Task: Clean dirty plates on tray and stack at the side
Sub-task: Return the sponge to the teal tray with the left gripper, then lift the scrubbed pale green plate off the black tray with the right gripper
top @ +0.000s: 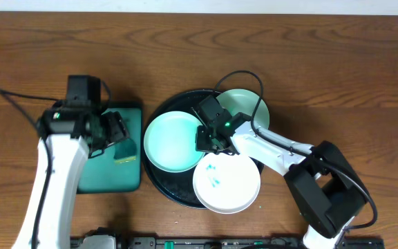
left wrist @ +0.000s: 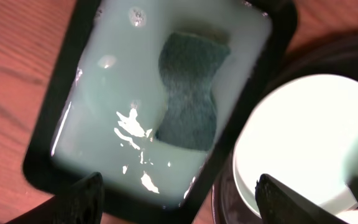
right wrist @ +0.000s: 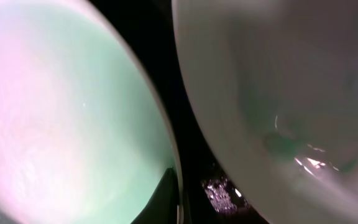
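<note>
The black round tray holds three plates: a mint-green plate on the left, a paler green plate at the back right, and a white plate with teal smears at the front right. My right gripper is at the mint-green plate's right rim. In the right wrist view one finger lies against the inside of that rim, with the green plate on the left and the paler green plate on the right. My left gripper hangs open and empty.
A rectangular teal-green tray with a dark rim stands left of the black tray. It holds pale soapy liquid and a dark sponge. Brown wooden table lies all around. Cables trail from both arms.
</note>
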Motion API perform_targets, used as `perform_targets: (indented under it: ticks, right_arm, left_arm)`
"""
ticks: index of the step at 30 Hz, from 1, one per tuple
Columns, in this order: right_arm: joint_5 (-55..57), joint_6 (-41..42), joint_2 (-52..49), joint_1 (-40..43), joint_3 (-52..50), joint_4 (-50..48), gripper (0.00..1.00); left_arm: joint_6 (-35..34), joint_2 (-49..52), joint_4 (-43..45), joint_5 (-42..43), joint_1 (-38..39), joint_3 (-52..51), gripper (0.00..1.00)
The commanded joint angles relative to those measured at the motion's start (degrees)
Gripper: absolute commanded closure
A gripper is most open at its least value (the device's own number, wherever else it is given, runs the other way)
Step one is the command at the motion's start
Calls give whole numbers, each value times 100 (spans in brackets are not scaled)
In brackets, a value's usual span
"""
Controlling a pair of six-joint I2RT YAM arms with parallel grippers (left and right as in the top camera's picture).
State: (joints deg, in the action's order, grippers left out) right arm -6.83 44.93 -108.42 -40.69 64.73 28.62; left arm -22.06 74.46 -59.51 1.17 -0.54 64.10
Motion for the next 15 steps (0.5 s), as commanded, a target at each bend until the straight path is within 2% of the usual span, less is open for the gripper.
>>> perform_targets:
  ticks: [1,10,13,15]
  right_arm:
    - [-162,-308,380,-66,-184,243,99]
    - [-275,-485,1561,-55,-184,763,99]
    - [-603,-428,1727,-31,-184,750,99]
    - [-1080,-85,1738,59,-184,841,99]
  left_arm:
    - [37,-417,-155,-7,2,26,21]
    - [35,-901,-350,-7,2,26,21]
    - [35,-892,-398,-7,2,26,21]
    - [35,-892,-437,-7,2,26,21]
